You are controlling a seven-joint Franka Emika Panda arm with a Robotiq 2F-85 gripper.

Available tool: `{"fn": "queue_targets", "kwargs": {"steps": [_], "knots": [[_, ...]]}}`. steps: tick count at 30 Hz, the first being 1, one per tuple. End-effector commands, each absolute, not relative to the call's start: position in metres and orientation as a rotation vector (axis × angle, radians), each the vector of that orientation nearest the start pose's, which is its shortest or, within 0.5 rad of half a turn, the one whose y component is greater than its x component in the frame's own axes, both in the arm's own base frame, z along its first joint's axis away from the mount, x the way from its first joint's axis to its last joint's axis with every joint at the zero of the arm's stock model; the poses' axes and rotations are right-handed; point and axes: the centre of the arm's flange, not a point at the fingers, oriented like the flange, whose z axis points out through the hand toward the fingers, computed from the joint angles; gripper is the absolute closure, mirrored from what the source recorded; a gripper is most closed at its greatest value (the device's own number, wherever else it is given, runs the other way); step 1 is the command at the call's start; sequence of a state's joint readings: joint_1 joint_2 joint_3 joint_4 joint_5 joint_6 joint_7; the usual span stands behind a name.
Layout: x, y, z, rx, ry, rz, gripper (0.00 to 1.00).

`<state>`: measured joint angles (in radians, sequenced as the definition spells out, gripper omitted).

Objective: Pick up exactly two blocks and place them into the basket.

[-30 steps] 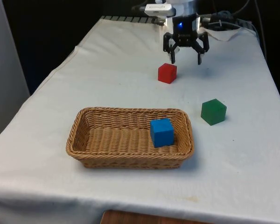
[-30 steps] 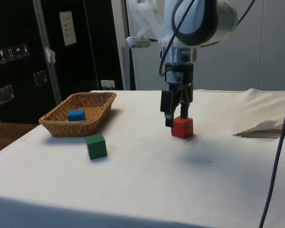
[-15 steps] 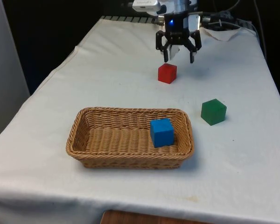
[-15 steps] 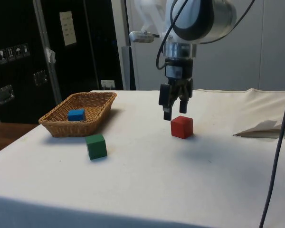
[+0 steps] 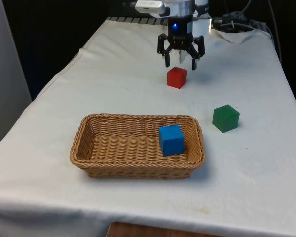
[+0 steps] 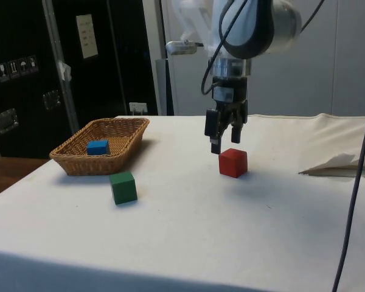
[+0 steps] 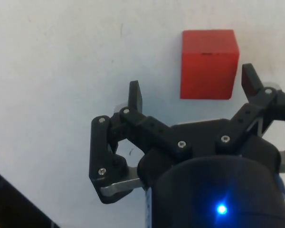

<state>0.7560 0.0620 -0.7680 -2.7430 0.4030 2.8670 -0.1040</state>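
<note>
Red block (image 5: 176, 77) sits square-edged beneath spread end effector (image 5: 180, 63).

- Gripper (image 5: 180, 63) hangs above the white cloth (image 5: 113, 84) at the far end, fingers spread apart, nothing between them.
- Red block (image 5: 176, 77) sits on the cloth just below and in front of the fingertips, not touched.
- Wicker basket (image 5: 113, 163) stands nearer the camera; blue block (image 5: 171, 139) lies inside it, toward the front view's right end.
- Green block (image 5: 225, 118) rests on the cloth, on the front view's right of the basket, apart from it and from the red block.
</note>
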Motion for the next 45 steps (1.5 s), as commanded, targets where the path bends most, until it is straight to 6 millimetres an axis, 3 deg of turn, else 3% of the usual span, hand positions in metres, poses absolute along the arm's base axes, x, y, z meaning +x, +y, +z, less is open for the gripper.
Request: {"fn": "queue_targets", "kwargs": {"steps": [1,14,21,30,43,45], "knots": [[0.399,-0.035,0.207,-3.06,0.461,-0.136,0.0],[0.393,-0.039,0.195,-3.096,0.476,-0.095,0.0],[0.391,-0.026,0.194,-3.082,0.488,-0.086,0.0],[0.399,-0.013,0.187,-3.093,0.534,-0.071,0.0],[0.41,-0.019,0.174,-3.138,0.624,-0.062,0.0],[0.409,-0.02,0.173,-3.14,0.631,-0.058,0.12]]}}
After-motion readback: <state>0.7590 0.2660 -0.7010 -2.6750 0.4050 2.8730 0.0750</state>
